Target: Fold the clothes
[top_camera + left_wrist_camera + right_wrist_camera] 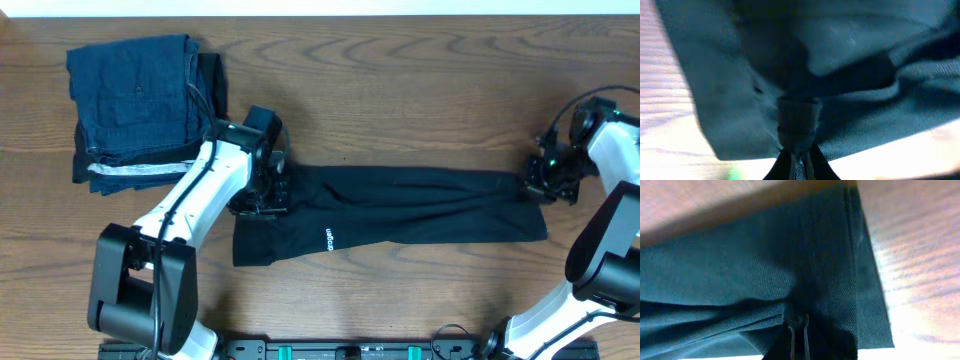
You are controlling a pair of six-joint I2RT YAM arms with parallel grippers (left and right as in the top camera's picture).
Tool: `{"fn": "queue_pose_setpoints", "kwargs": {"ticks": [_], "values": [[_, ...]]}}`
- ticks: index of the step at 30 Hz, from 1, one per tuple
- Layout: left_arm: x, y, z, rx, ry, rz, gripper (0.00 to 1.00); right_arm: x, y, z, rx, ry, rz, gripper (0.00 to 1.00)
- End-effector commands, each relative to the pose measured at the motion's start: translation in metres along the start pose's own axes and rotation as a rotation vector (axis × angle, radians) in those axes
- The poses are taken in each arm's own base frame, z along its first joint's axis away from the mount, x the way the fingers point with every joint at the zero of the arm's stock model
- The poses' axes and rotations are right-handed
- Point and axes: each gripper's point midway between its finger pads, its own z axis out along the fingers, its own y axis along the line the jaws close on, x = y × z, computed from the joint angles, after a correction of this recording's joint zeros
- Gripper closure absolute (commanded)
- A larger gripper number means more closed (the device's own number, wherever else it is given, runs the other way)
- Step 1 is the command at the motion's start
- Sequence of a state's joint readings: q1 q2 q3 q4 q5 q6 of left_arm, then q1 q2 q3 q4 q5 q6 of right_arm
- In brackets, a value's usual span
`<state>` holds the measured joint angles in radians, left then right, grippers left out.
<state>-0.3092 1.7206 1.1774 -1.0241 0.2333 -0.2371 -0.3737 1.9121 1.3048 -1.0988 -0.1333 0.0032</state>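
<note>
The plain black soft-fabric T-shirt (400, 205) is laid out as a long narrow band across the brown wood-grain table (420, 90), running straight from one set of fingers to the other.

The left gripper (268, 190) is clamped shut on the shirt's left end. In the left wrist view its two dark fingers (812, 162) come together on a ribbed, bunched-up bit of fabric (799, 120), and the rest of the shirt (740, 75) spreads out just past the tips, filling most of the view. From overhead, a flap of the shirt also hangs back on the robot's side of those fingers, and a tiny white logo mark (328, 240) shows on the shirt just to their right.

The right gripper (540, 180) is pinched closed on the far right end. In the right wrist view the thin fingertips (792, 337) meet on a gathered fold with no gap between them. The shirt's straight edge (860, 255) runs just to one side of them, with bare table (920, 255) beyond it.

Whether either end is lifted off the wood is hard to tell.

A stack of dark blue folded garments with a white-striped edge (135, 95) sits behind and to the outside of the left fingers. The white arm (195, 195) crosses in front of it.
</note>
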Motion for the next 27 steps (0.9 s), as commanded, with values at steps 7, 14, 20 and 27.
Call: {"fn": "queue_pose_setpoints", "kwargs": {"ticks": [7, 14, 20, 27], "values": [[0.002, 0.013, 0.003, -0.063, 0.004, -0.05, 0.89, 0.009, -0.013, 0.007, 0.111, 0.017, 0.089, 0.99], [0.015, 0.019, 0.015, -0.076, 0.044, -0.07, 0.87, 0.012, -0.013, 0.007, 0.112, 0.025, 0.09, 0.99], [0.018, 0.02, 0.016, -0.082, 0.058, -0.073, 0.84, 0.016, -0.013, 0.007, 0.113, 0.041, 0.098, 0.99], [0.02, 0.02, 0.016, -0.083, 0.063, -0.073, 0.72, 0.025, -0.008, 0.007, 0.106, 0.08, 0.092, 0.83]]}}
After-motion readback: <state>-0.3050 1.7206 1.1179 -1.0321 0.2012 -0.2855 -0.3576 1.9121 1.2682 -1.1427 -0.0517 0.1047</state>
